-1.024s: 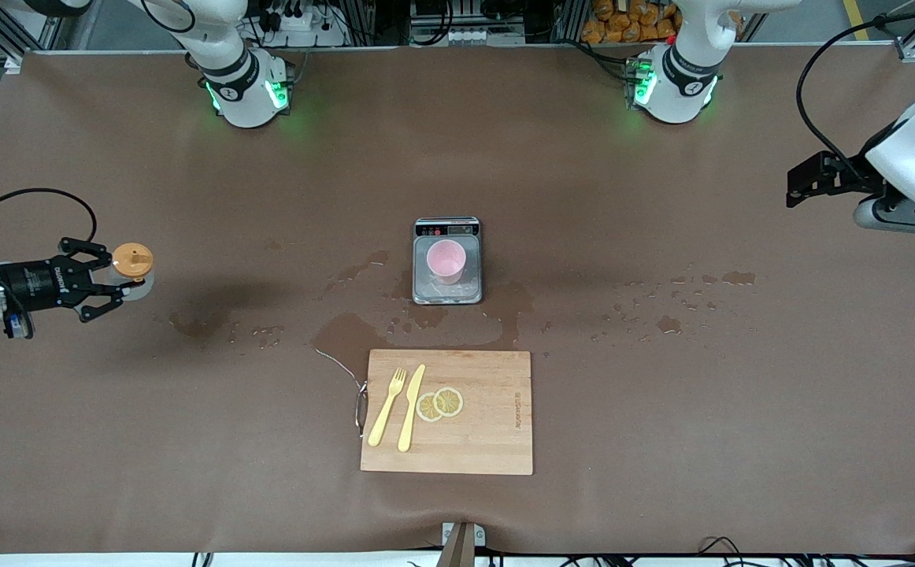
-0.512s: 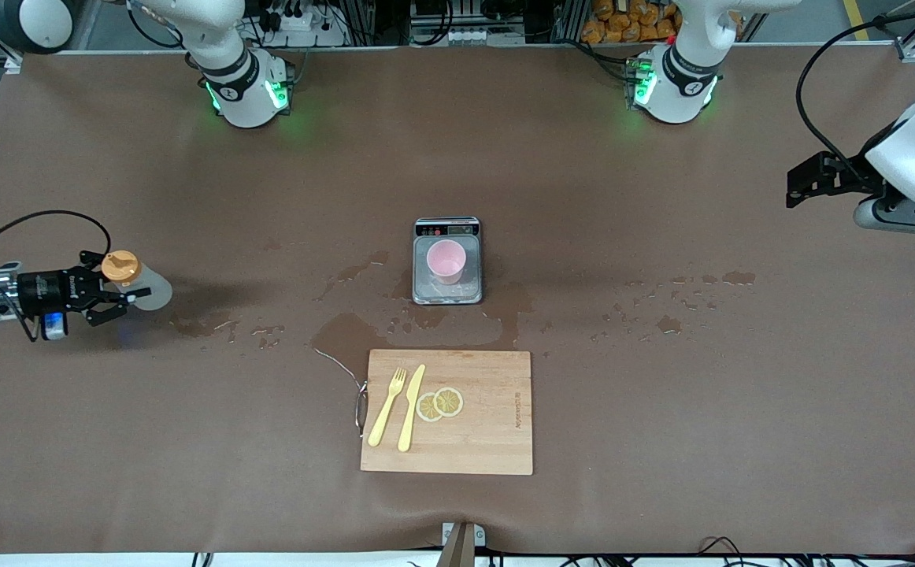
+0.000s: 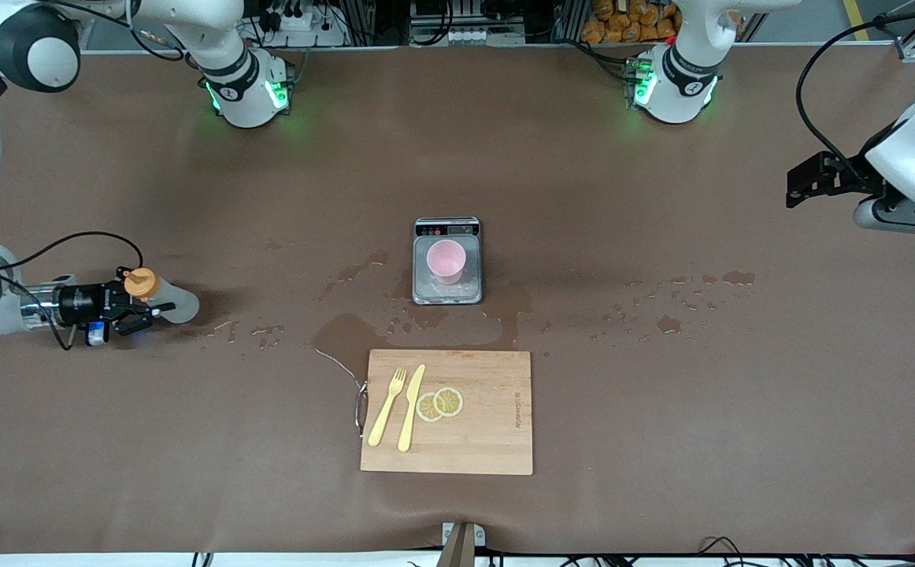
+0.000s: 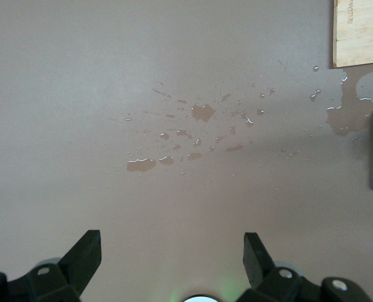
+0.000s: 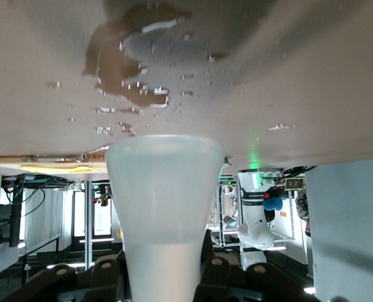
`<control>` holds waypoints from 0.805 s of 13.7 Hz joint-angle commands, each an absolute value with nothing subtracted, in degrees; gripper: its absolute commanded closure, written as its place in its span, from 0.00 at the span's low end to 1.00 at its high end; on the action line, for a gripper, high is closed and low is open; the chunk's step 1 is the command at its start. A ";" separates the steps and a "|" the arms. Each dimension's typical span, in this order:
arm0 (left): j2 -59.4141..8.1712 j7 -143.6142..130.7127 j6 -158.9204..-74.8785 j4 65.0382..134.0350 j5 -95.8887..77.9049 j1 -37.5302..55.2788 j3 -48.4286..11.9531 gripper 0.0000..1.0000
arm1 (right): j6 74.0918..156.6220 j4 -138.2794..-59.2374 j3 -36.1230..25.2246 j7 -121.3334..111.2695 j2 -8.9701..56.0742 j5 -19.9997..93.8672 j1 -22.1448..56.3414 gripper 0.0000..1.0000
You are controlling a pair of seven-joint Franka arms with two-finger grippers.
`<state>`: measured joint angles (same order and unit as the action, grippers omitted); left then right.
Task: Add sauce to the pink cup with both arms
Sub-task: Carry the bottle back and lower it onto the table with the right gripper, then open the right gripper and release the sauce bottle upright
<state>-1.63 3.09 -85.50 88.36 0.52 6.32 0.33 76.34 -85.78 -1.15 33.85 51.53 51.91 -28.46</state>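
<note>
- Orange cap and grey body: I see the sauce pinched in the right claw, held nearly upright over the table at the right arm's end, base pointing down to the table.
- From the right wrist view the bottle fills the frame between the pressed-in fingers, so the grip looks sound, but I judge a soft body could dribble if squeezed hard.
- My pink cup stands upright on the scale, well apart from the bottle. The carry is long, and any leak would land on the table on the way.
- Wet patches already lie between bottle and scale and near the board. More spill there would be hard for me to notice.
- My left claw hangs spread wide and empty over the left arm's end of the table, waiting.
- Risks I weigh: the cup is small and light, so a nozzle or finger bumping its rim could tip it off the scale. If the left claw comes in to steady it, the two arms could crowd each other over the scale.
- Fork and knife on the board sit clear of the path.
</note>
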 commanded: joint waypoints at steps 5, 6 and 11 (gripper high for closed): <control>-0.97 3.34 -85.78 88.68 0.00 6.15 0.26 0.00 | 76.81 -85.34 -0.09 33.40 54.84 53.35 -31.20 1.00; -0.97 3.34 -85.78 88.68 0.09 6.15 0.26 0.00 | 77.34 -85.34 -0.09 32.79 55.10 53.35 -31.29 1.00; -0.97 3.16 -85.78 88.68 0.09 6.15 0.26 0.00 | 78.13 -85.34 -0.09 32.17 55.63 53.35 -31.29 1.00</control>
<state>-1.63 3.09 -85.50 88.37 0.52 6.32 0.33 78.59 -85.78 -1.15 32.78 55.20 52.25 -29.94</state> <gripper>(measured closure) 0.000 0.612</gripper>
